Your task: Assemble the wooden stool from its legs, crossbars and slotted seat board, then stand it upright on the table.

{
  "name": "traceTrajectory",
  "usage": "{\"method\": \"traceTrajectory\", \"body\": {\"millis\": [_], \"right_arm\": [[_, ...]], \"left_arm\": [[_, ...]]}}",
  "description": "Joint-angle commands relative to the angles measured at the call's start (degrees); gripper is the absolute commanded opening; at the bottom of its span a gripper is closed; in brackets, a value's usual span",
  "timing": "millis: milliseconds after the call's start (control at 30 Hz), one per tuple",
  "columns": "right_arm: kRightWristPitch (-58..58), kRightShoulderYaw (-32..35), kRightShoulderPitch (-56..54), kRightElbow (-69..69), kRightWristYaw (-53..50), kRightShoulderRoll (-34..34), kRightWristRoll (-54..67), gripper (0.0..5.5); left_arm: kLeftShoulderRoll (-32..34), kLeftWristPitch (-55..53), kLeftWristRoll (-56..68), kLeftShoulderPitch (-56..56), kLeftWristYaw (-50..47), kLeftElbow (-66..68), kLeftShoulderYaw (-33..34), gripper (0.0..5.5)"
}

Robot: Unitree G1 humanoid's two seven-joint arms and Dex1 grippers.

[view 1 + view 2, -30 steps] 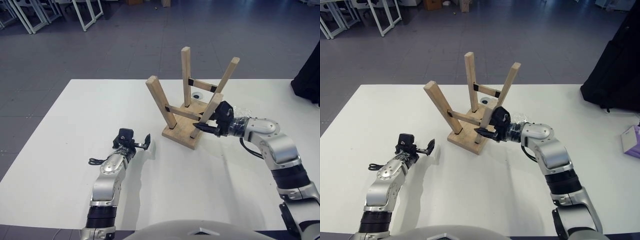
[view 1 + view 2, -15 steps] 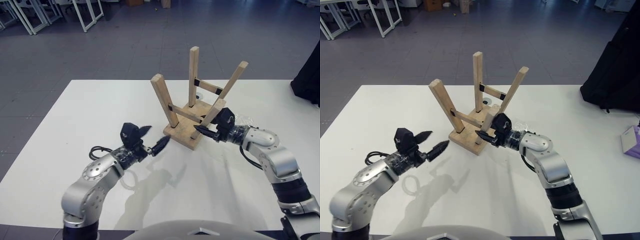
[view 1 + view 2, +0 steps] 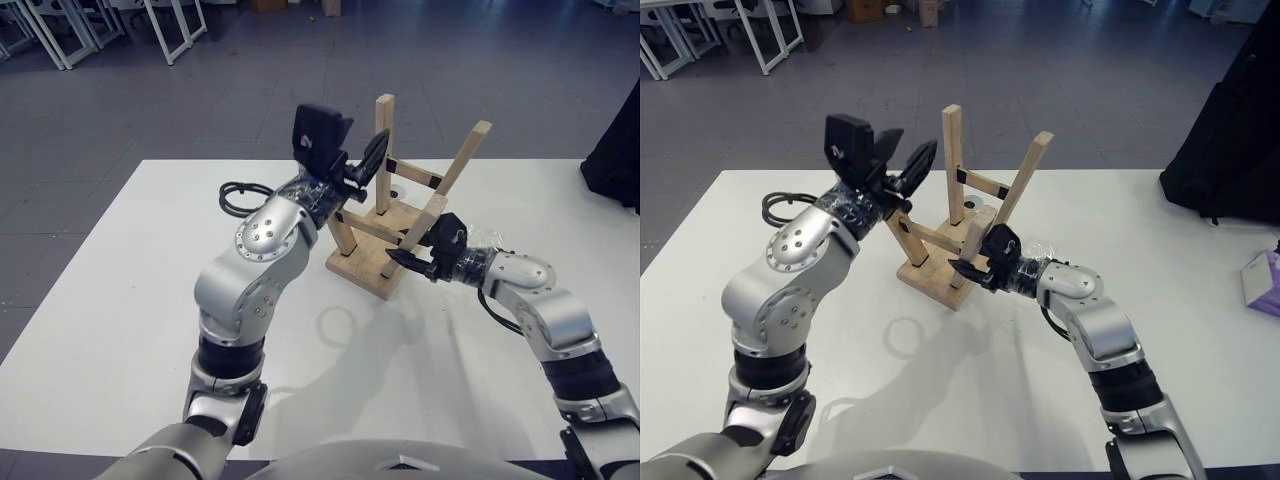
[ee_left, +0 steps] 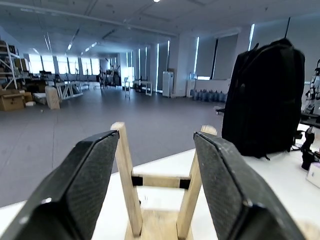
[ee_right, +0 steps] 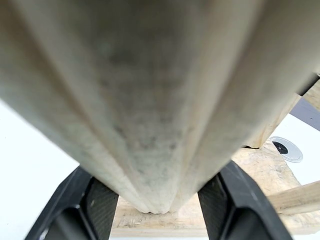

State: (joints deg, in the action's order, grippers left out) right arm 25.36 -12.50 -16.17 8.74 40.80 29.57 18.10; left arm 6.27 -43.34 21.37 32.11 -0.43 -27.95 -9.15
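**Stool inverted: 1 leg pinched, 1 gripper hovering**

The left gripper (image 3: 905, 158) hangs raised at the stool's 9 o'clock, near the leg tops. Its fingers are about half open and grip nothing.

The stool (image 3: 398, 215) sits upside down toward 12 o'clock on the table (image 3: 150, 300). Its seat board (image 3: 360, 275) is down and its 4 legs point up, joined by crossbars (image 3: 365, 226).

At the stool's 5 o'clock, the right gripper (image 3: 403, 262) is clamped on the near leg (image 3: 425, 215), about halfway up, by the crossbar.

The stool is bare, stiff wood and probably light. The slotted joints (likely only pressed in) could pull loose if it is swung by 1 leg. I would turn it over holding 2 opposite legs close to the crossbars.
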Motion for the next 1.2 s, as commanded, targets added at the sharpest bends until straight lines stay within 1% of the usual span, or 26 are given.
{"method": "traceTrajectory", "body": {"millis": [33,67,100,167,233,300,433,533,567,600,667,700,767,833,867,900,967,1067,1133,1200], "right_arm": [[4.2,-3.5,3.4,-6.4,0.3,1.0,-3.8,2.04],[4.2,-3.6,3.1,-6.5,0.5,1.0,-3.8,2.04],[4.2,-3.7,3.0,-6.5,0.6,1.0,-3.8,2.04],[4.2,-3.9,2.6,-6.2,0.4,0.8,-4.0,2.04],[5.1,-3.8,2.5,-4.7,-0.3,0.5,-3.8,2.04],[7.7,-3.8,2.2,-2.8,-1.5,0.4,-3.4,2.04],[9.9,-4.8,2.4,-2.6,-1.3,0.6,-2.9,2.04],[9.5,-4.7,2.4,-4.1,-1.6,0.1,-2.8,2.04],[9.3,-4.6,2.2,-4.6,-1.7,0.0,-2.8,2.04],[9.1,-4.5,2.2,-5.1,-1.9,-0.2,-2.9,2.04],[8.8,-4.4,2.2,-5.6,-2.1,-0.4,-2.9,2.04],[8.7,-4.3,2.2,-5.8,-2.1,-0.5,-2.9,2.04],[8.5,-4.3,2.1,-6.0,-1.9,-0.4,-3.0,2.04],[8.2,-4.5,1.6,-6.5,-1.5,-0.2,-3.1,2.04],[8.2,-4.6,1.5,-6.5,-1.3,-0.1,-3.2,2.04],[8.1,-4.7,1.4,-6.5,-1.0,0.1,-3.3,2.04],[7.9,-5.0,1.3,-6.2,-0.7,0.4,-3.6,2.04],[8.8,-5.0,1.0,-5.1,-0.5,0.5,-3.3,2.04],[9.7,-4.7,0.5,-3.7,-0.5,0.6,-2.7,2.04],[10.0,-4.9,0.0,-3.2,-0.6,0.4,-2.5,2.04]], "left_arm": [[9.9,5.1,-16.8,3.7,3.8,6.8,-14.7,2.78],[13.4,5.5,-22.1,3.2,5.1,8.1,-19.8,2.78],[15.5,5.3,-25.6,2.4,6.3,9.0,-23.4,2.78],[16.7,5.5,-30.2,-0.5,7.4,10.7,-28.0,2.78],[15.8,7.5,-33.2,-3.6,6.4,13.2,-29.7,2.78],[14.7,9.8,-35.2,-6.0,5.4,14.8,-29.4,2.78],[13.2,12.7,-36.4,-7.8,6.8,16.6,-26.2,2.78],[12.0,14.1,-35.7,-7.9,8.1,17.2,-23.3,2.78],[10.3,14.4,-34.2,-8.4,7.9,16.9,-21.2,2.78],[7.0,14.4,-31.2,-8.0,7.1,14.9,-17.4,2.78],[2.3,14.3,-27.3,-4.1,5.6,11.2,-10.3,2.78],[1.3,14.5,-26.6,-1.3,5.2,10.3,-7.7,2.78],[0.9,15.4,-25.8,6.2,5.2,10.2,-3.1,2.78],[1.0,15.6,-26.0,10.5,5.7,10.8,-1.2,2.78],[1.7,16.0,-27.2,10.4,6.5,12.2,-2.5,2.78],[3.1,16.3,-29.4,8.4,8.1,14.1,-6.0,2.78],[7.0,17.9,-35.4,4.1,10.9,16.7,-14.2,2.78],[12.0,18.8,-46.8,-4.1,12.2,21.8,-27.0,2.78],[12.7,16.8,-49.9,-8.4,14.7,24.5,-31.6,2.78],[11.4,16.5,-50.6,-10.7,15.8,25.2,-32.2,2.78]]}}
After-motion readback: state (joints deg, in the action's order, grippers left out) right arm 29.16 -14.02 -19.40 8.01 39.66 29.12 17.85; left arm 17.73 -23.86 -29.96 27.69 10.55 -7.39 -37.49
